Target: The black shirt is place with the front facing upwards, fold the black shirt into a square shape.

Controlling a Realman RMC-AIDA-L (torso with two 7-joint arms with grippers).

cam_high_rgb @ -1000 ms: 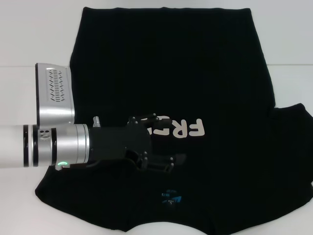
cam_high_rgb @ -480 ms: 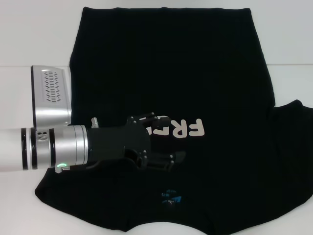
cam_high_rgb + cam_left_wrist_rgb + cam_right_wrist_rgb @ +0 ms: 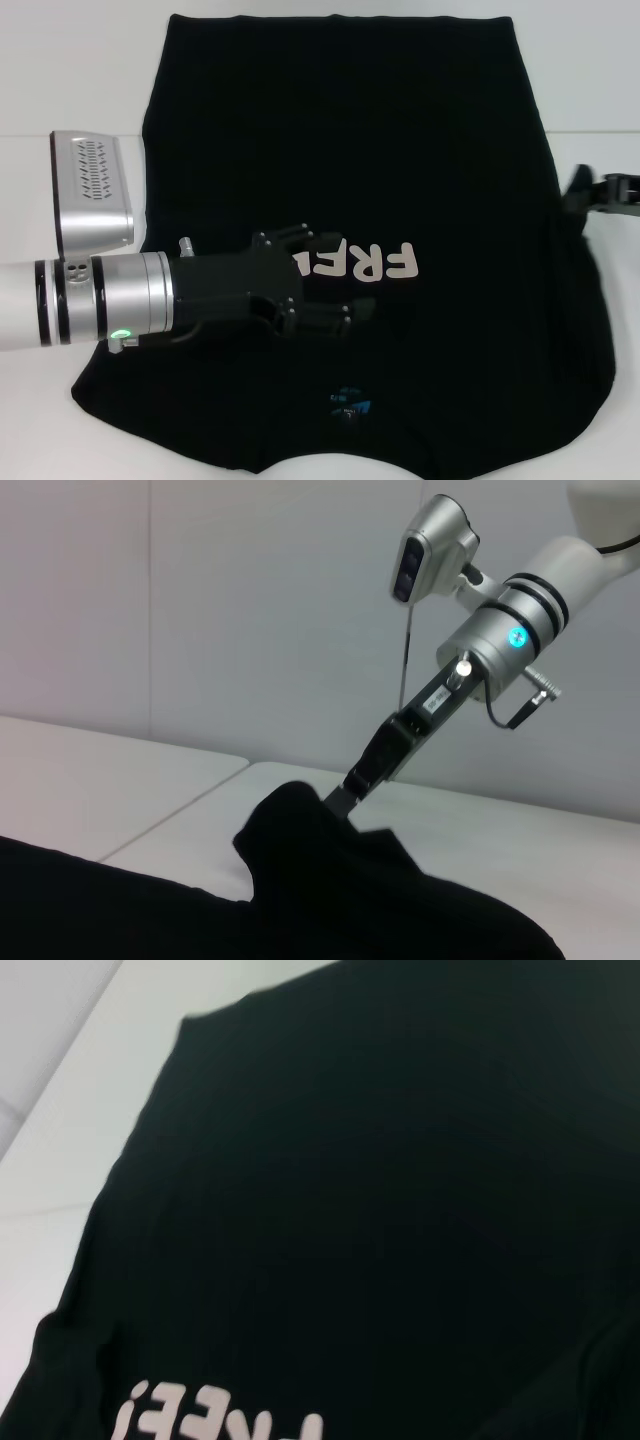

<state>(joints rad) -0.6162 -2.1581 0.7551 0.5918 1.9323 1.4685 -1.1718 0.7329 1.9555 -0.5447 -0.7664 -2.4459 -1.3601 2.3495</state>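
Hovering over the black shirt, the left gripper hangs with fingers spread beside the lettering, and the right gripper sits at the sleeve edge. From the left wrist, it pinches a raised fold, likely to carry it inward. White table, pale wall behind

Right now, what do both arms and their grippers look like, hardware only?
Left arm: white link, black bands, brushed silver cuff with a green light, silver vented camera block. Its left gripper is black, with linkage fingers. Right arm: white link, black bands, silver cuff with a blue light, silver camera pod, thin black cable loop. Its right gripper is slim and black.
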